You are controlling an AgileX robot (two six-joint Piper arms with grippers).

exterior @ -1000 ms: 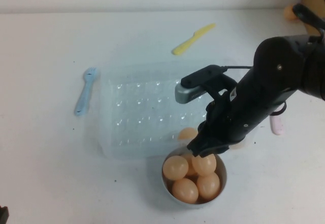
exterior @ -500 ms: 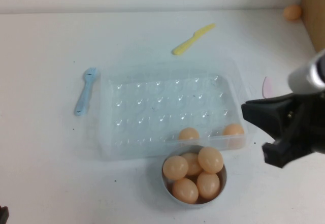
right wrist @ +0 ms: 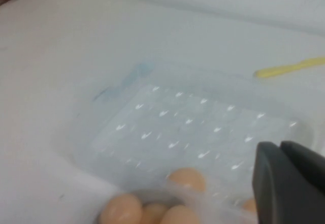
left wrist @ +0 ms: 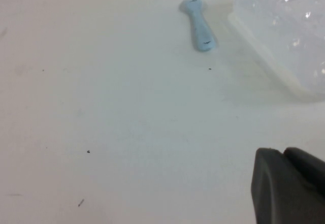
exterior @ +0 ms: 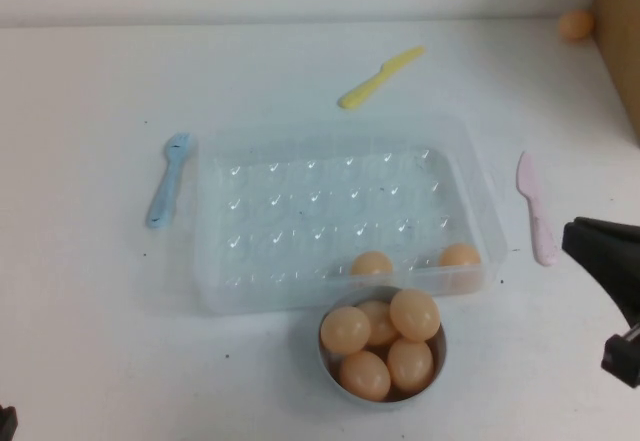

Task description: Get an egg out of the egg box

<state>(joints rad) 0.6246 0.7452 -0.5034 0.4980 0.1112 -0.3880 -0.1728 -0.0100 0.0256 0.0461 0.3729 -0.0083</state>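
Observation:
The clear plastic egg box (exterior: pixel 300 201) lies mid-table. Two tan-orange eggs sit along its near edge, one (exterior: pixel 371 263) in the middle and one (exterior: pixel 460 256) at the near right corner. My right gripper (exterior: pixel 600 251) is at the right edge of the table, well away from the box, shut and empty. In the right wrist view (right wrist: pixel 282 150) the box (right wrist: pixel 177 127) and eggs are seen from the side. My left gripper (left wrist: pixel 282 153) is shut and empty, low over bare table left of the box (left wrist: pixel 289 26).
A small grey bowl (exterior: pixel 436 356) with several eggs stands just in front of the box. A blue fork (exterior: pixel 167 178) lies left of the box, a yellow knife (exterior: pixel 380 76) behind it and a pink knife (exterior: pixel 535 206) to its right. One loose egg (exterior: pixel 575 24) lies at the far right.
My right arm has pulled back from above the bowl to the right edge of the table. The eggs in the box and the bowl have stayed put.

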